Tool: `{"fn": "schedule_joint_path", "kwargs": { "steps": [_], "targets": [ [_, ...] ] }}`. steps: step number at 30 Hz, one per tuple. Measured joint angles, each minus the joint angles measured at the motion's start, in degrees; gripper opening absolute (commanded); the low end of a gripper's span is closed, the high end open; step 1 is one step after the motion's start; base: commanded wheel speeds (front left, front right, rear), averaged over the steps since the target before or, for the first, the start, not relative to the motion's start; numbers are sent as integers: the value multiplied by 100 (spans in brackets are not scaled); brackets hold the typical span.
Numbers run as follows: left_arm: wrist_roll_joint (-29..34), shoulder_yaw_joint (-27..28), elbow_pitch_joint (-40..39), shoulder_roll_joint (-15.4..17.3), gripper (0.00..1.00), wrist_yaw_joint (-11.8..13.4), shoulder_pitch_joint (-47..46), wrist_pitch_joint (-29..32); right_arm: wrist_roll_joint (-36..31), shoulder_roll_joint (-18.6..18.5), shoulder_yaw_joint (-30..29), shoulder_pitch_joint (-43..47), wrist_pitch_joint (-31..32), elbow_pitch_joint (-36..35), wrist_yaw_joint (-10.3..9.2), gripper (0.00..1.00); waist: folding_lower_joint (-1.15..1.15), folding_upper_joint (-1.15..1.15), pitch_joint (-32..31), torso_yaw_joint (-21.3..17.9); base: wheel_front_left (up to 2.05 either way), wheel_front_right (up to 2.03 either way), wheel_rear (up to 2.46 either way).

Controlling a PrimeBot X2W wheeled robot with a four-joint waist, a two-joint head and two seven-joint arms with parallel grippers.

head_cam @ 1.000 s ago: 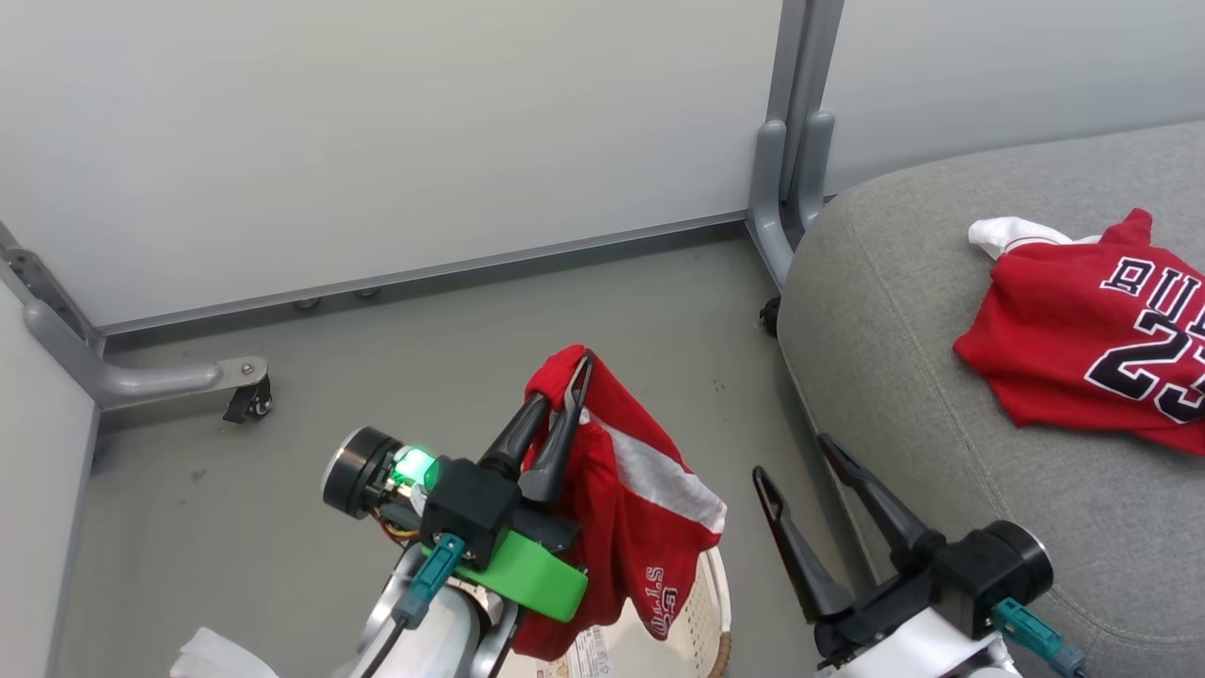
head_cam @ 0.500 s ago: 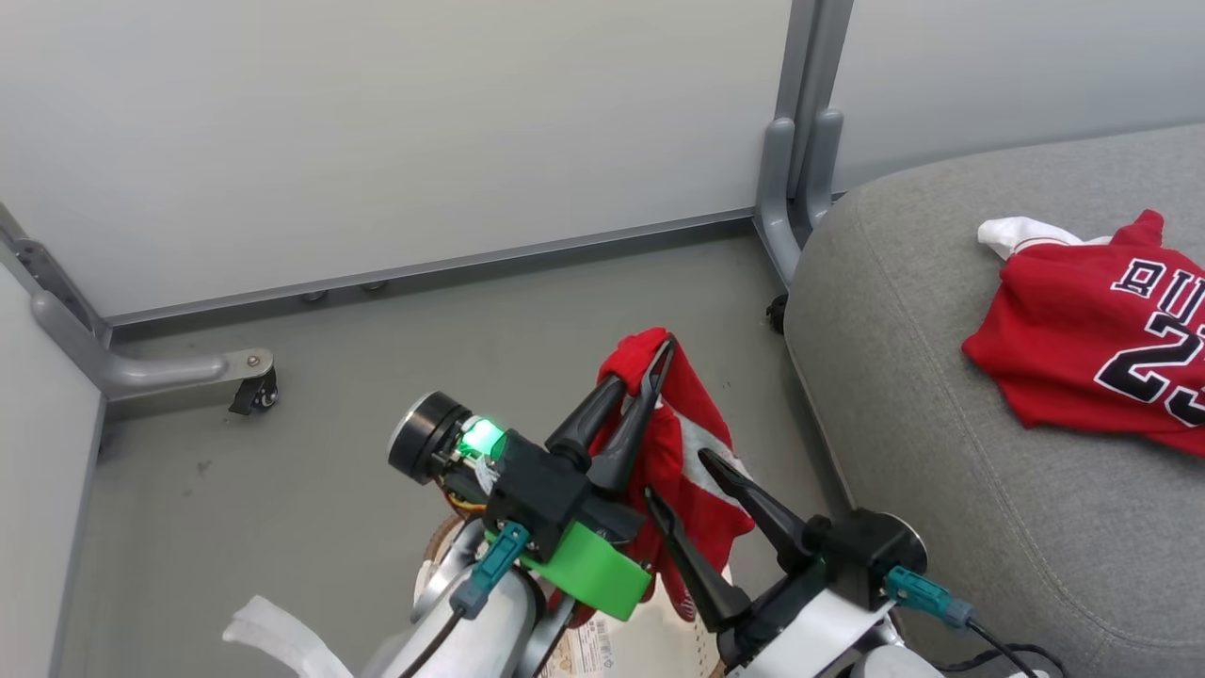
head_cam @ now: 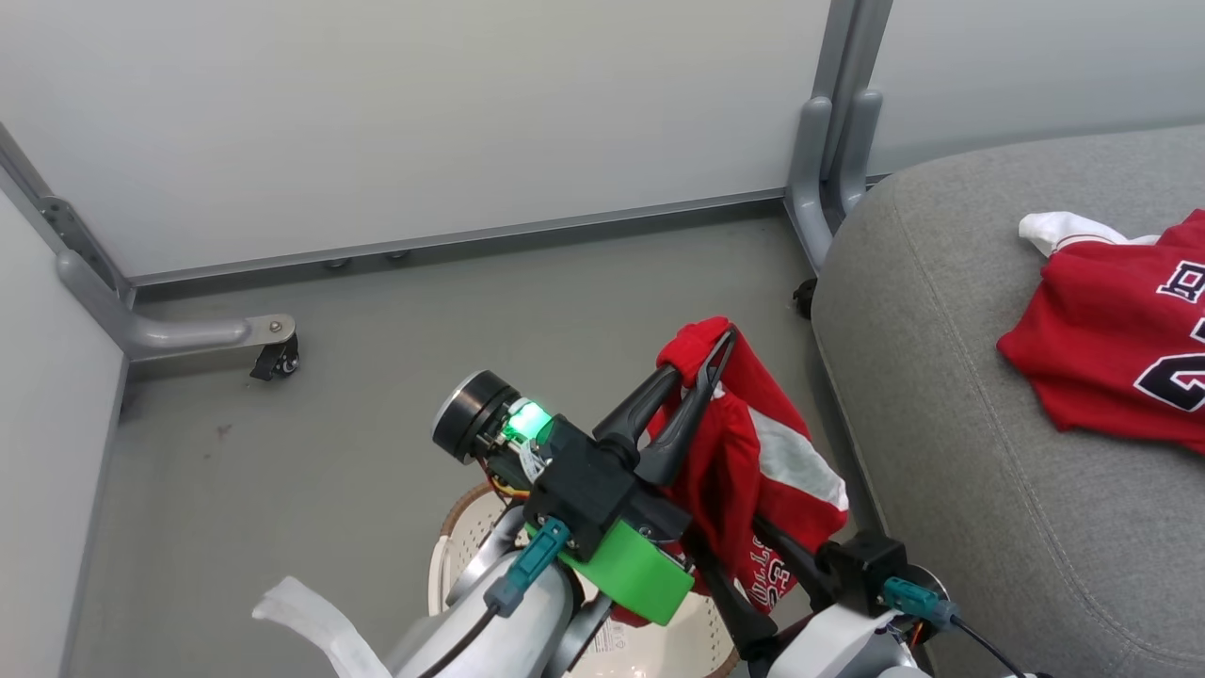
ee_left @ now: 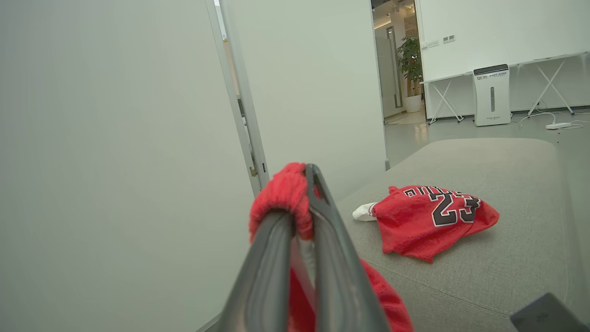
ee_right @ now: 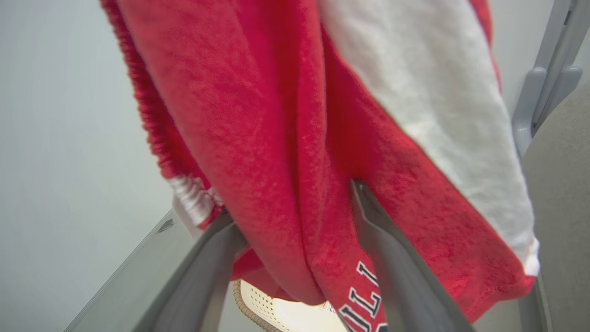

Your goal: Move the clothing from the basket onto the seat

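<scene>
My left gripper is shut on the gathered waistband of the red shorts, which hang with their white stripe over the floor, just left of the seat. In the left wrist view the same fingers pinch the waistband. My right gripper is open below, its fingers reaching up on either side of the hanging shorts. The red jersey lies on the grey seat. The cream basket sits on the floor under my arms, mostly hidden.
Pale partition panels stand behind, with a grey post beside the seat's corner and a castor foot at the left. Grey floor lies between them. A white cloth strip hangs from my left forearm.
The left gripper has carried the shorts rightward, closer to the seat. The right gripper swung left and now straddles the hanging shorts. The camera has also shifted.
</scene>
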Motion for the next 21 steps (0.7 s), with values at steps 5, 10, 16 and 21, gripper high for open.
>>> {"fn": "schedule_joint_path", "kwargs": {
  "steps": [5, 10, 16, 21],
  "targets": [
    [1, 49, 137, 0, 0, 9, -1, 0, -11, 7, -14, -62, 0, 179, -1, 0, 0, 0, 27, -1, 0, 0, 0],
    [4, 151, 253, 23, 0, 9, 9, 0, -18, -49, -125, -101, 0, 116, 0, 0, 0, 0, 40, -36, 0, 0, 0],
    [21, 216, 365, 35, 0, -9, 116, 0, -77, -111, -335, -90, 0, -120, -1, 0, 0, 0, 59, -97, 0, 0, 0],
    [27, 280, 422, 34, 0, -34, 177, 0, -104, -122, -446, -30, 0, -227, -1, 0, 0, 0, 65, -135, 0, 0, 0]
  ]
}}
